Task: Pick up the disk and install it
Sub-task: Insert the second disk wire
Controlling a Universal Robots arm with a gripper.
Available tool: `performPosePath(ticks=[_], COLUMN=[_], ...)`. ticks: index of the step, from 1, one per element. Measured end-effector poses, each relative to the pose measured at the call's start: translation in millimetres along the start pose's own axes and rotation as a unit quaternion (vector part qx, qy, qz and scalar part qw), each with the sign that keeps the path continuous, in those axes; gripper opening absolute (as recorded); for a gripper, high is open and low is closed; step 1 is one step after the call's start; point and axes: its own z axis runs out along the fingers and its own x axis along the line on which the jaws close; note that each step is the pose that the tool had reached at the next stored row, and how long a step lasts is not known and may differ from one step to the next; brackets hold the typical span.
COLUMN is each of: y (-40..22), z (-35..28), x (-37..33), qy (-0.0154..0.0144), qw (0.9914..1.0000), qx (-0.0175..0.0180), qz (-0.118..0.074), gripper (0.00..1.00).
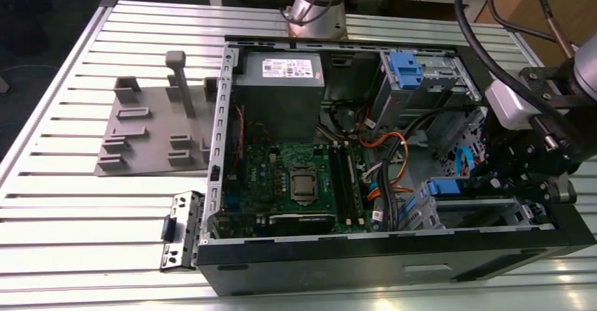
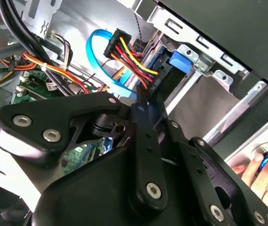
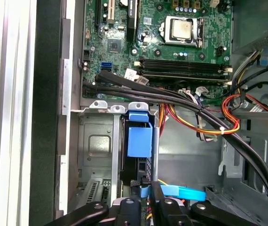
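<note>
The disk (image 3: 139, 141) stands on edge in the metal bay at the case's front corner, its blue carrier bracket facing out. In the exterior view the disk (image 1: 448, 186) shows as a blue strip at the lower right of the open computer case (image 1: 392, 265). My gripper (image 3: 148, 190) reaches down into that bay, its dark fingers (image 3: 156, 200) close together on the disk's edge. In the second wrist view the gripper (image 2: 143, 101) presses against the disk (image 2: 178, 62) beside a bundle of red and yellow wires. From outside, the gripper (image 1: 485, 182) is largely hidden behind the arm's black body.
Black cables (image 3: 195, 110) and a blue flat cable (image 3: 178, 193) run close by the bay. The motherboard (image 1: 293, 178), power supply (image 1: 279, 80) and upper drive cage (image 1: 410, 70) fill the case. A grey fixture (image 1: 149, 129) and a loose bracket (image 1: 182, 230) lie on the table. A person's hand (image 2: 258, 169) rests nearby.
</note>
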Motion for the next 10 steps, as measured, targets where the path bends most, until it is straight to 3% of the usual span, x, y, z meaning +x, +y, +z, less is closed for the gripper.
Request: performPosePath(ticks=[5, 8, 10], y=[0.0, 0.0, 0.1], z=[-9.2, -9.6, -8.9], x=[-0.8, -0.9, -0.9], qy=[-0.0002, -0.0004, -0.0011], qw=[1.00000, 1.00000, 1.00000], qx=[0.0000, 0.0000, 0.0000], qz=[0.000, 0.000, 0.000], gripper=[0.23, 0.23, 0.15])
